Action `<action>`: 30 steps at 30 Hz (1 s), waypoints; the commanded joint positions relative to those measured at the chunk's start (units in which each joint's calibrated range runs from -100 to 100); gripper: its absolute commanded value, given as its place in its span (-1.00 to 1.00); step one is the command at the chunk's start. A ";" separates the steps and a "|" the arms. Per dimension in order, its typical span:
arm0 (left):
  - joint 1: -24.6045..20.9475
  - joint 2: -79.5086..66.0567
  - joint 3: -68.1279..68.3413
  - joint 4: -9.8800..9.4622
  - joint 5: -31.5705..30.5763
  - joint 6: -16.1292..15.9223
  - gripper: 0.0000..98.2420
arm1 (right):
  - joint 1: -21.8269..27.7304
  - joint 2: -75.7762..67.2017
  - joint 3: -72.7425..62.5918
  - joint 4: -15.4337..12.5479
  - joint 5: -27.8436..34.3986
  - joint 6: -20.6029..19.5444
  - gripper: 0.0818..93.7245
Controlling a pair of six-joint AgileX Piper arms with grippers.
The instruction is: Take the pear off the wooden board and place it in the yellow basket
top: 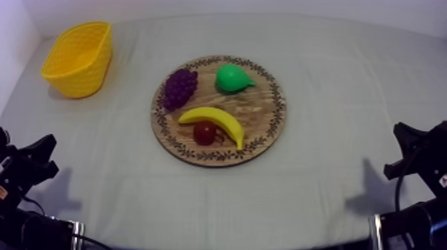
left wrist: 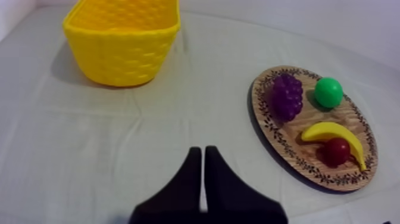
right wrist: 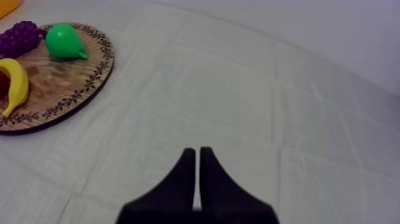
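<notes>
Pear (top: 233,78), a smooth green toy fruit with a stubby pointed end, lies untouched, so I judge the task not yet begun. The flat worktop (top: 332,86) under its grey-white cloth carries everything. The round wooden board (top: 259,110) with a patterned rim sits ahead of the left tool (left wrist: 199,150) and the right tool (right wrist: 197,150), between them, with the pear on its far part. The deep yellow basket (top: 83,73) with a woven-look wall stands well ahead of the left tool and well apart from the right one. Each tool waits at its own edge, fingers pressed together on nothing. The curved yellow banana (top: 216,120) lies on the board's near part. The bunch of dark purple grapes (top: 180,86) is just beside the pear on the left tool's side. The small red fruit (top: 204,133) is tucked against the banana.

A tool coming down closed would likely shove the pear away, and its smooth taper could slip from an off-centre grip. From the left tool, a spread finger may knock the grapes. From the right tool, the long carry risks a drop over the other fruit. A low approach could catch the basket's rim and tip it
</notes>
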 commanded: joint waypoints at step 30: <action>7.33 0.03 -0.11 3.87 -1.63 -6.77 -1.00 | -0.01 -0.02 0.00 -0.01 0.01 0.03 -0.99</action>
